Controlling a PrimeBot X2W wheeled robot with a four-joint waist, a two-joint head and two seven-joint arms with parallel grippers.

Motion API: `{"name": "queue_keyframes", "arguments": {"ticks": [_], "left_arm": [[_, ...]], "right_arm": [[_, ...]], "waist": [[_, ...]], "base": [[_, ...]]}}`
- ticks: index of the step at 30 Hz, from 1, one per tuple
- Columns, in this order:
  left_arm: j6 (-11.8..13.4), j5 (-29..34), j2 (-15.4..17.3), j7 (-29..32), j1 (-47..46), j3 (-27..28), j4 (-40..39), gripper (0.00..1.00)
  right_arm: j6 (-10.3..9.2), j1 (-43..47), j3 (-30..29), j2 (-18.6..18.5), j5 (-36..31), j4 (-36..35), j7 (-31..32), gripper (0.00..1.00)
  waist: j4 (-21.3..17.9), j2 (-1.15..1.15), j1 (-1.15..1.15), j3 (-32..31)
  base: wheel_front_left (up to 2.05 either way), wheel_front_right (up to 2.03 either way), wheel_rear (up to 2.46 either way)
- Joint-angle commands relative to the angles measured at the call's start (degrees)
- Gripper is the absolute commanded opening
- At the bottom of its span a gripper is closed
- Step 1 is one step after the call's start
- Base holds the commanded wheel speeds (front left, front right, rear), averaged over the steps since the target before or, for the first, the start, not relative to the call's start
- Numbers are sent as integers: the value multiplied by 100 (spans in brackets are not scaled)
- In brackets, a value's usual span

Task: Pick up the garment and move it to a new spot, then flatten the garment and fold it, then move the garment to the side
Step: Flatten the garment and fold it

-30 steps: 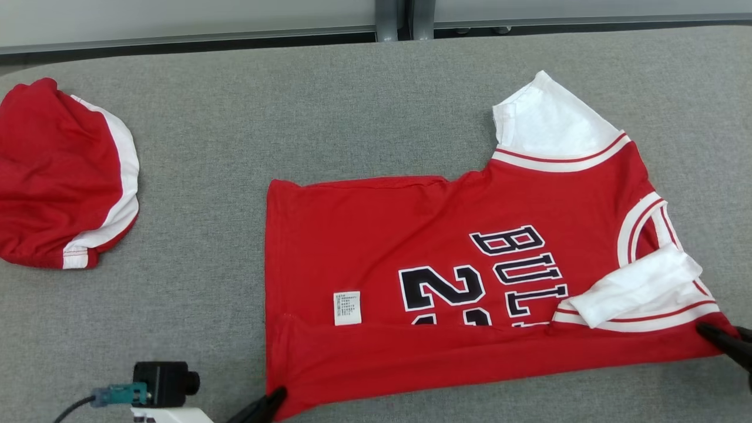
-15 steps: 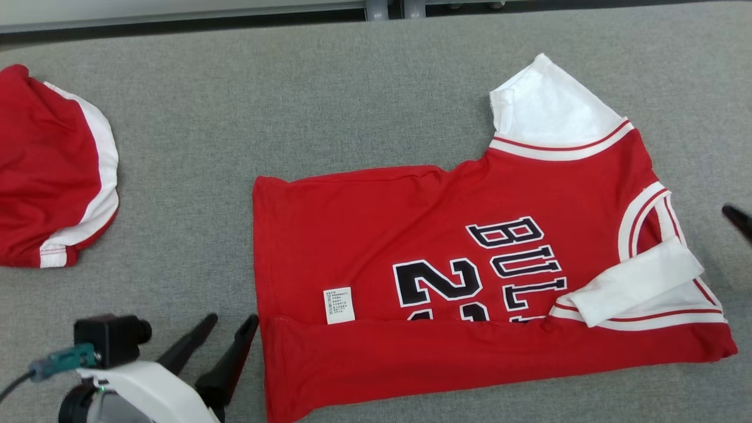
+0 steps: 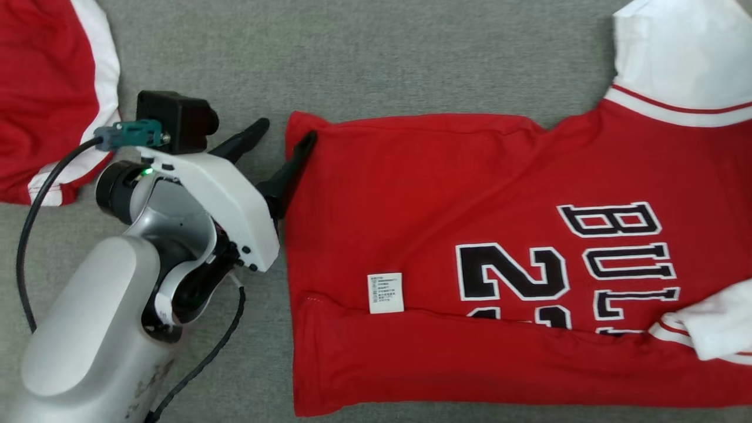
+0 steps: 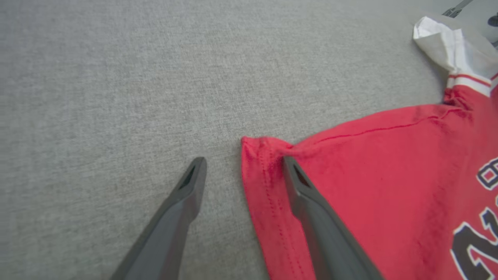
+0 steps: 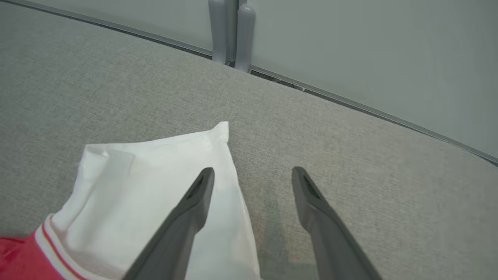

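Garment (image 3: pixel 470 235) — a red jersey — lies flat on the grey counter (image 3: pixel 382 59), its near long edge already turned over on itself, so we judge the first fold done. Our left end effector (image 3: pixel 286 130) stands spread astride the far hem corner (image 4: pixel 256 146), gripping nothing. Our right end effector (image 5: pixel 253 171) is spread too, one finger above the white sleeve (image 5: pixel 155 175). Left to do — the far-side fold, the crosswise folds, the move aside.

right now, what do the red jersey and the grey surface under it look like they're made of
Red jersey: soft matte knit cloth, perhaps cotton or polyester; the stitched hem and small puckers suggest it. Grey surface: matte woven or felt-like textile covering, judging by its fine speckled grain.
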Motion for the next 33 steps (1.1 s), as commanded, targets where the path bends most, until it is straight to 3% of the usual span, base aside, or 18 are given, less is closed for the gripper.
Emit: {"name": "queue_keyframes", "arguments": {"ticks": [1,8,14,15,16,17,18,19,24,33], "left_arm": [[-49,21,-28,16,-115,-20,57,100],[-397,-213,-383,74,-391,-317,424,100],[-497,-270,-420,181,-460,-433,495,100],[-520,-258,-407,188,-459,-457,509,77],[-519,-258,-410,172,-454,-461,528,41],[-519,-289,-425,166,-439,-454,554,0],[-558,-287,-404,214,-434,-493,585,0],[-573,-286,-395,188,-426,-491,600,0],[-564,-277,-343,-61,-356,-343,586,0],[-304,-325,-105,-493,288,19,115,0]], "right_arm": [[-1,-83,57,22,-11,83,37,100],[-1,-558,669,96,45,770,-5,100],[-1,-700,951,15,165,1056,-92,100],[-1,-721,1011,21,218,1077,-113,100],[-1,-735,1075,35,268,1077,-145,48],[-1,-755,1105,59,324,1100,-216,38],[-1,-759,1130,93,391,1137,-268,38],[-1,-745,1175,128,471,1185,-300,0],[-1,-813,1073,221,734,1217,-1200,0],[-1,36,1016,-269,1337,655,-2126,0]], "waist": [[314,0,0,287],[405,0,0,327],[336,0,0,287],[322,0,0,276],[306,0,0,266],[290,0,0,254],[272,0,0,234],[251,0,0,206],[142,0,0,-60],[-252,0,0,-833]], "base": [[0,0,0],[0,0,0],[0,0,0],[0,0,0],[0,0,0],[0,0,0],[0,0,0],[0,0,0],[0,0,0],[0,0,0]]}}
